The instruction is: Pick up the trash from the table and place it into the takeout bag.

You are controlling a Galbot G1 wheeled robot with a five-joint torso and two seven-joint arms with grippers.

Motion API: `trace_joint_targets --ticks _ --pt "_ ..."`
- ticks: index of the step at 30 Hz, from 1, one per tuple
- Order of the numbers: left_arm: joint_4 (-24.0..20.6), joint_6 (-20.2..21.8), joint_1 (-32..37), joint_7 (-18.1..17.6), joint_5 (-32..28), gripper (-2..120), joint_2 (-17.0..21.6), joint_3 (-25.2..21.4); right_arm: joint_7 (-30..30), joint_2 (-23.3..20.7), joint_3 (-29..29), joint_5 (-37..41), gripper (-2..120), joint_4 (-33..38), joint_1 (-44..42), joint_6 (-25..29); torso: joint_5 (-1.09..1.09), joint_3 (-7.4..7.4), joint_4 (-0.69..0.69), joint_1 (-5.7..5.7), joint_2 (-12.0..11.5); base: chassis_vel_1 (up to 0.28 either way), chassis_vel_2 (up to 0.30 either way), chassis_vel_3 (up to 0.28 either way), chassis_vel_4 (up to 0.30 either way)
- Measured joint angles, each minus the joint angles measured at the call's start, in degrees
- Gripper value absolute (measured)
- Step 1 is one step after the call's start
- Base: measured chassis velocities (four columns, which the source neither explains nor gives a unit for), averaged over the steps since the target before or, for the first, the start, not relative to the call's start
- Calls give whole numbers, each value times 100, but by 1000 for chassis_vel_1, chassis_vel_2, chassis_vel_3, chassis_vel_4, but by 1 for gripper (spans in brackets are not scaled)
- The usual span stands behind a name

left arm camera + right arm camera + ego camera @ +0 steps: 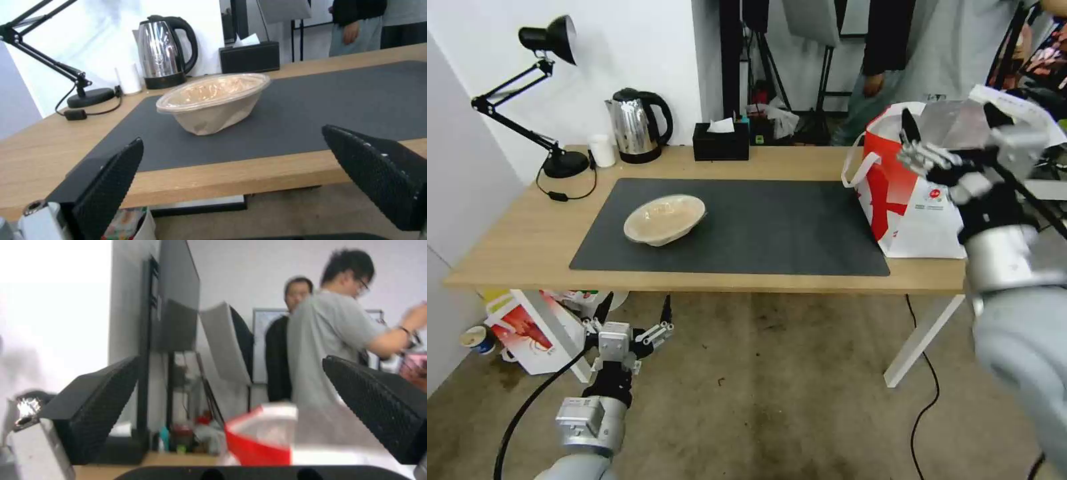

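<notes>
One piece of trash, a shallow beige bowl, sits tilted on the left part of the dark grey mat on the light-wood table. In the left wrist view the bowl lies beyond the table's front edge. My left gripper is held level, open and empty, a little higher than that edge, in front of the bowl, with its black fingers spread wide. The white and red takeout bag stands open at the table's right end. My right gripper is open and empty above the bag's mouth.
A steel kettle, a white cup, a black tissue box and a black desk lamp line the table's back edge. A smaller red-and-white bag and a paper cup stand on the floor at the left.
</notes>
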Motion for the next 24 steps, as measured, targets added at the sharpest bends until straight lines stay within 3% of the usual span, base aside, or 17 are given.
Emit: trace_joint_targets --ticks 8,12,24 --pt "0 0 0 0 0 100 -1 -1 -255 963 -116 -1280 100 11 -1232 574 -1 0 1 0 0 0 0 0 0" --pt "0 0 0 0 0 100 -1 0 -270 1449 -547 -2087 100 -3 -1883 1128 -1 0 1 0 0 0 0 0 0" --pt "0 0 0 0 0 100 -1 0 -262 1908 -1030 -3141 100 -28 -2899 2516 0 0 1 0 0 0 0 0 0"
